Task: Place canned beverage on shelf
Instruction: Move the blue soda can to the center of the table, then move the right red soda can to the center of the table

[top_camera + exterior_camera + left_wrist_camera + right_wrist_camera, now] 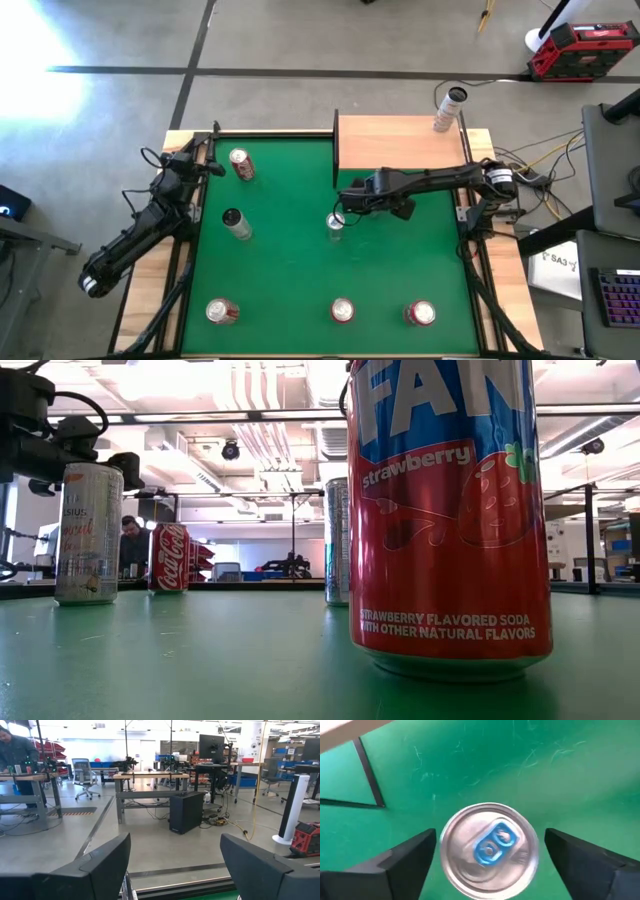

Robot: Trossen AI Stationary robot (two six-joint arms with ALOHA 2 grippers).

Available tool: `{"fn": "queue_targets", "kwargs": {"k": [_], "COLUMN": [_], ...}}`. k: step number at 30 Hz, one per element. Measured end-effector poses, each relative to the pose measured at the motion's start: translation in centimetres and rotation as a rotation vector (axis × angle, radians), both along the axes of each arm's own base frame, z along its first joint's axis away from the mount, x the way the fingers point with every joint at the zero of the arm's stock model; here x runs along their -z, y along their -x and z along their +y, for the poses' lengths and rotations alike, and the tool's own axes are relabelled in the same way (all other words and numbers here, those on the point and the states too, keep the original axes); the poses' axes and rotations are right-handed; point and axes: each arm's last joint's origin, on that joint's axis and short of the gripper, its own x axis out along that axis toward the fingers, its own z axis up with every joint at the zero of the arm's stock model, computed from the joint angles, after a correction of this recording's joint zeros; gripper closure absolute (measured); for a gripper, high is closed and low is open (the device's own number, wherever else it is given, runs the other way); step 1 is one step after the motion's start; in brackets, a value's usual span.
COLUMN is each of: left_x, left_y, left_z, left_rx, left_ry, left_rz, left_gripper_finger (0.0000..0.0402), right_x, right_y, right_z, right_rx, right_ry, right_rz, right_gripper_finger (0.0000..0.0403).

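can could tip before the grasp

the right gripper (490, 865) hung directly over a silver can (489, 851), fingers spread wide to either side, clear of it. the shelf (400, 142) lay just beyond the gripper, with one can (448, 110) on it. an off-centre descent could have clipped the rim and toppled it. the left gripper (212, 150) waited well apart, fingers partly open, empty.

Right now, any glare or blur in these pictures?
High view: bright glare washes out the floor at upper left. Low view: the strawberry soda can looms close and fills the frame; ceiling lights are blown out. Right wrist view: the can top looks slightly soft.
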Motion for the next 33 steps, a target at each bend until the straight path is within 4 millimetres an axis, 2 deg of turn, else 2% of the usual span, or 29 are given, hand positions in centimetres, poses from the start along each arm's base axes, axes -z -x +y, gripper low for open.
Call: {"fn": "queue_targets", "kwargs": {"k": [4,8,12,15,20,23,28,33], "left_x": [0.0,0.0,0.0,0.0,0.0,0.0,0.0,0.0], "left_y": [0.0,0.0,0.0,0.0,0.0,0.0,0.0,0.0], "left_z": [0.0,0.0,0.0,0.0,0.0,0.0,0.0,0.0], "left_rx": [0.000,0.000,0.000,0.000,0.000,0.000,0.000,0.000], "left_ry": [0.000,0.000,0.000,0.000,0.000,0.000,0.000,0.000], "left_rz": [0.000,0.000,0.000,0.000,0.000,0.000,0.000,0.000], "left_gripper_finger": [0.0108,0.0108,0.0108,0.0108,0.0108,0.0108,0.0108,0.0108], "right_x": [-1.6,-3.4,-4.5,-4.8,-4.8,-4.4,-3.4,-2.5], "right_y": [0.3,1.4,3.4,4.8,7.5,8.8,10.1,10.7], "right_z": [1.2,3.3,6.6,9.9,16.0,18.8,22.4,24.7], "right_rx": [-0.128,-0.263,-0.315,-0.296,-0.223,-0.200,-0.205,-0.196], "right_ry": [-0.093,-0.197,-0.260,-0.254,-0.231,-0.222,-0.279,-0.344], "right_rz": [-0.008,0.004,0.062,0.075,0.041,0.025,0.008,-0.010], "right_gripper_finger": [0.0007,0.0004,0.0003,0.0003,0.0003,0.0003,0.0003,0.0003]}}
